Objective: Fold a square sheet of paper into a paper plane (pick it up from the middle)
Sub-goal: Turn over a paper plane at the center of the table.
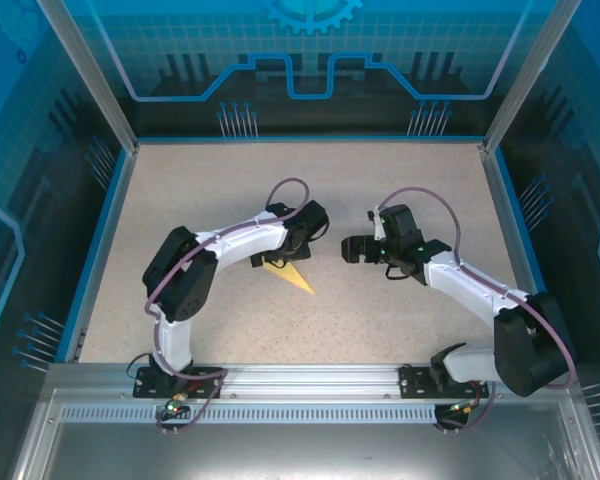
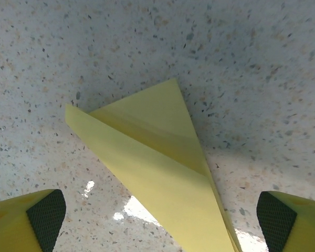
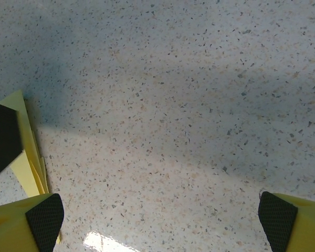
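Plane (image 2: 157,168) lies loose beneath left claw (image 2: 160,215); right claw (image 3: 161,215) at its 3 o'clock; both gape empty. We judge a low pass could crush folds.

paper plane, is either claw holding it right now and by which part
Nothing is held. Both the left claw and the right claw stand open, and the paper plane lies on the table between the left claw's fingers, untouched.

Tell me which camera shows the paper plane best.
Left wrist view: the paper plane lies large and close, creases plain. Top external shows it small, partly under the left arm; right wrist catches one edge.
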Robot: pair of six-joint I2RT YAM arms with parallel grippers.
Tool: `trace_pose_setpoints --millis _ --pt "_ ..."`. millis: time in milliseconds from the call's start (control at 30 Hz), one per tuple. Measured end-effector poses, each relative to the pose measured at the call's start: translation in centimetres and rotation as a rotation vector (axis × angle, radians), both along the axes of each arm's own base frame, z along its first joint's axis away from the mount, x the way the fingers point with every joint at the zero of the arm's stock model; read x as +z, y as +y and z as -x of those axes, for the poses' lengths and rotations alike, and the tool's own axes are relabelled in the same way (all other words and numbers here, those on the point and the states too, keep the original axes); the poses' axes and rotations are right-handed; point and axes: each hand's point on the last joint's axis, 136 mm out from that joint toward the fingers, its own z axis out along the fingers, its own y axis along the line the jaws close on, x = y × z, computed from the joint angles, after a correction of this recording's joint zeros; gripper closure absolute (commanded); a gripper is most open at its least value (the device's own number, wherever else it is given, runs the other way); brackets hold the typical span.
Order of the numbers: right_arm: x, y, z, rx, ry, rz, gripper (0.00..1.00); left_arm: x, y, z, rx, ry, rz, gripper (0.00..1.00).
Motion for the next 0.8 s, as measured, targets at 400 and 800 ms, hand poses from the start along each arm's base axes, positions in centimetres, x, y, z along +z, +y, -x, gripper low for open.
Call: trace_pose_setpoints --millis 400,800 --pt "0.1 -0.3 -0.1 -0.012 -0.002 0.0 0.01 -1.6 0.7 0.8 0.008 0.075 -0.065 0.26" --pt "-0.3 -0.3 -0.1 -0.011 0.01 0.004 0.01 -1.2 1.3 1.6 0.073 0.065 -0.056 0.38"
